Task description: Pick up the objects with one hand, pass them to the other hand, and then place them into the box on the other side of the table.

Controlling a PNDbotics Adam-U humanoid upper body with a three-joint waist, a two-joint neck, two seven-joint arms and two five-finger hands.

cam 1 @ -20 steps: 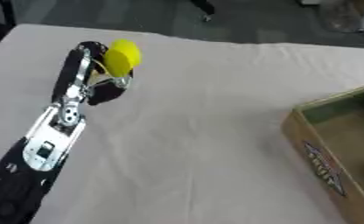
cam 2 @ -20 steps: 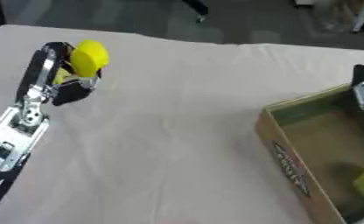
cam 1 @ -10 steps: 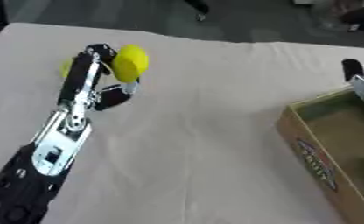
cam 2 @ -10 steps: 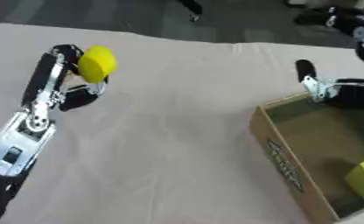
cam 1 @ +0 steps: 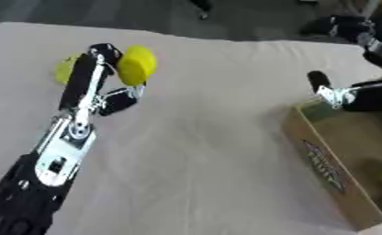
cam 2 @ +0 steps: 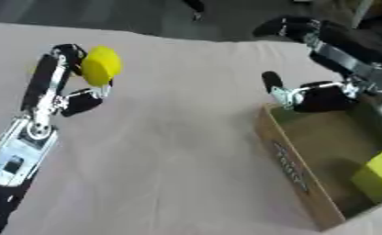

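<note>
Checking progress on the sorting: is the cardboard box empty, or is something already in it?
Not empty: the cardboard box already holds a yellow block near its right side.

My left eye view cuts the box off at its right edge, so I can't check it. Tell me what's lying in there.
Observer: In the right eye view a yellow block lies in the box, toward its near right end. Nothing else shows in the part I can see.
Operator: Now give me the right arm's path.
Observer: The right arm comes down from the upper right corner, and the right hand is at the box's far corner, well away from the block.
Operator: Understood. I'll bring the yellow object in the left hand across to it.
</note>
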